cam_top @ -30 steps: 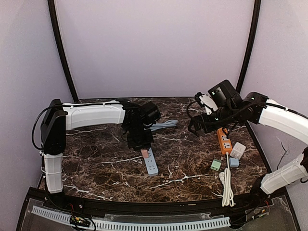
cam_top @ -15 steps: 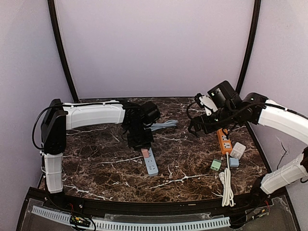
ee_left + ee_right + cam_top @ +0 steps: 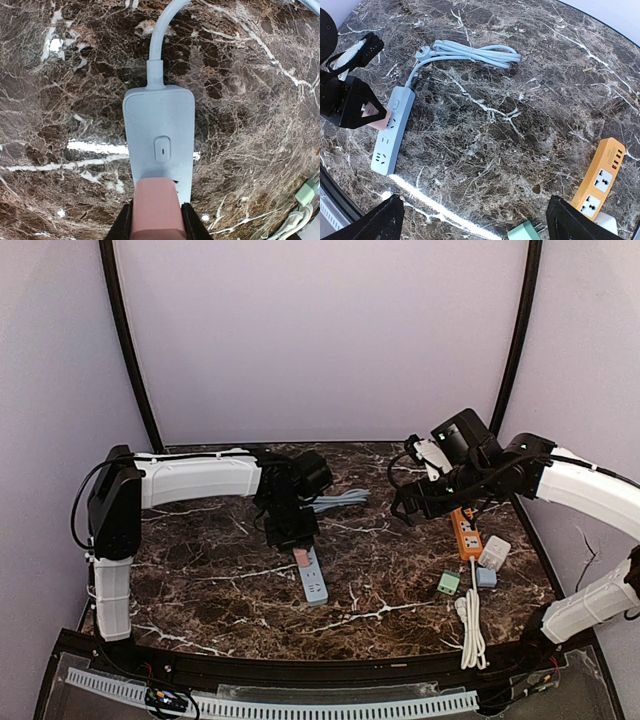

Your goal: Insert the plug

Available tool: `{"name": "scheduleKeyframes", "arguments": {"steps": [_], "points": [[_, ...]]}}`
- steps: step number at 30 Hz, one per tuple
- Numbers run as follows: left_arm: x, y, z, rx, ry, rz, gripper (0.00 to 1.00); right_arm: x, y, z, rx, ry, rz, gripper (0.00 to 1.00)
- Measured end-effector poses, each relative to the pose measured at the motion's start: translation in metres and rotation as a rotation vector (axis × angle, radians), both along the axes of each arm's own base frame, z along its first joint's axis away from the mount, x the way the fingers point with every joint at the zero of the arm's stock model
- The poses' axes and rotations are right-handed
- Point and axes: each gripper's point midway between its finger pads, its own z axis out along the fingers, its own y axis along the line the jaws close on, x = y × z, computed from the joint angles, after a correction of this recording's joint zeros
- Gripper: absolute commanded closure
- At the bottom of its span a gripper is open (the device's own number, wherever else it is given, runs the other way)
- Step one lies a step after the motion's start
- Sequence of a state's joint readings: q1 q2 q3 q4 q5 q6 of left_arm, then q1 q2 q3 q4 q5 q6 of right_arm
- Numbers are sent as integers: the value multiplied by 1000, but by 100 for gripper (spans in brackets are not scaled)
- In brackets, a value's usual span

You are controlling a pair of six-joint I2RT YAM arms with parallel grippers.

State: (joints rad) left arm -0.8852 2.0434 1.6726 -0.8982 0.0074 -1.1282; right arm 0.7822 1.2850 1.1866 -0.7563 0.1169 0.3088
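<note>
Marble tabletop [image 3: 400, 590], left pincer [image 3: 157, 227] gripping pink plug [image 3: 156, 205], aimed down at strip [image 3: 159, 125]

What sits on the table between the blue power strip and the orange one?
Nothing: only bare marble table separates the blue power strip from the orange power strip, clearest in the right wrist view.

My desk [image 3: 200, 590] is dark brown marble veined white. On it I see a pale blue power strip [image 3: 159, 145] with matching blue cord [image 3: 470, 52], a salmon-pink plug [image 3: 156, 207], an orange power strip [image 3: 600, 182] with pale sockets, a mint-green adapter [image 3: 448, 583] and a white cable [image 3: 470, 625]. The walls [image 3: 320, 340] behind are pale lilac.
</note>
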Motion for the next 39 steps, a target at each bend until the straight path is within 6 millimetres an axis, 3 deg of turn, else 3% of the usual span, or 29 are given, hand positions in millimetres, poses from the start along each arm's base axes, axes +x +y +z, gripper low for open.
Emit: {"name": "scheduleKeyframes", "arguments": {"steps": [23,39], "points": [[0,0,0,20,6,-28,99,-1,-2,-5,-9,8,-5,1],[1,29,-1,140,9,-132,99,0,-1,-10,-22,17,-7,1]]}}
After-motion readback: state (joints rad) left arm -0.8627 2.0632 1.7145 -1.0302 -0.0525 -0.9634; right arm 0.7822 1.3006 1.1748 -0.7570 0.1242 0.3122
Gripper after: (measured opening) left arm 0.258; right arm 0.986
